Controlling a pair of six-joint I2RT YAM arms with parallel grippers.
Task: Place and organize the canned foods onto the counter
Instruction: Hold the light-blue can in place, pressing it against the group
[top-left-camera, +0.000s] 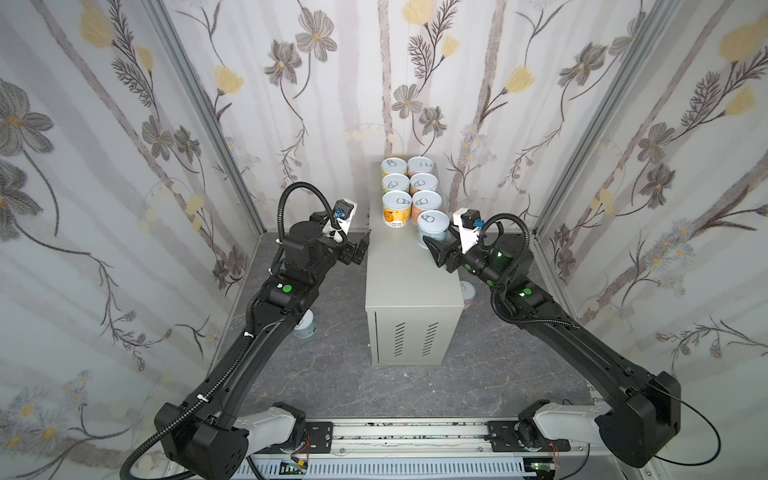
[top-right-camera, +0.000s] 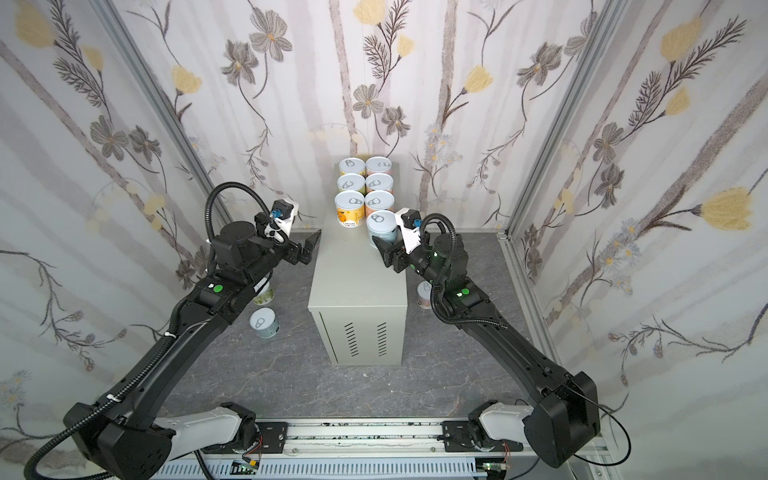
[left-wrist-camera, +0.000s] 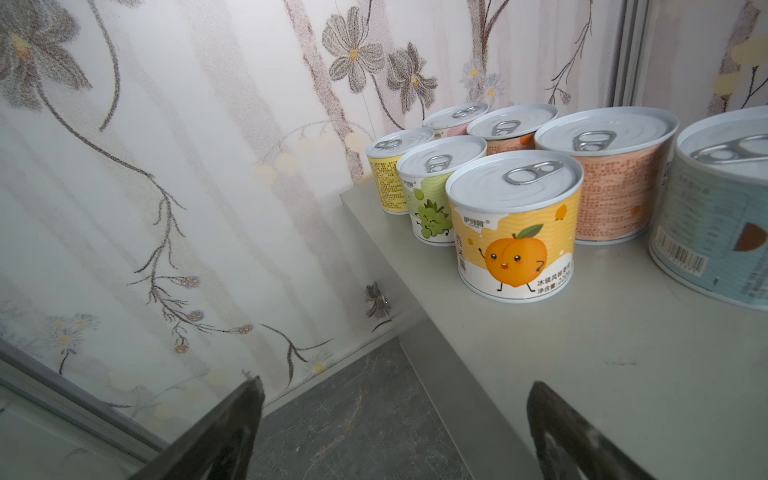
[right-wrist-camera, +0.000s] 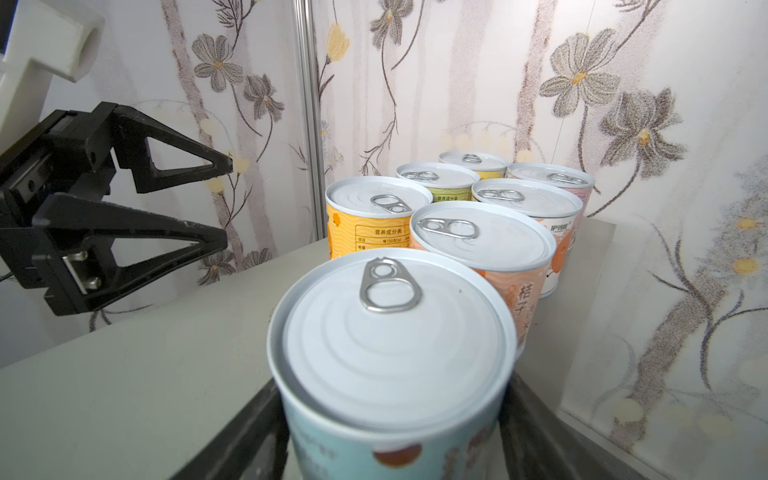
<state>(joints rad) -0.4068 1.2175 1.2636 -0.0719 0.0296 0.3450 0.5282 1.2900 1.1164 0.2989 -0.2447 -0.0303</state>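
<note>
Light-blue can (right-wrist-camera: 390, 332) stood on the counter (right-wrist-camera: 145, 374) between the right gripper's (right-wrist-camera: 392, 386) wide-set jaws, six cans (right-wrist-camera: 519, 199) just beyond; pinched or freed, I could not tell. Placement seemed underway: next, open and back off. Left gripper (left-wrist-camera: 395, 382) gaped, empty.

can lids (right-wrist-camera: 390, 353): bare metal, smooth, satin | can labels (left-wrist-camera: 515, 245): printed paper, slight sheen | counter (top-left-camera: 409, 274): painted metal, matt, smooth | floor (top-left-camera: 332, 382): marbled grey, matt | left gripper (right-wrist-camera: 228, 203): black plastic, matt
</note>
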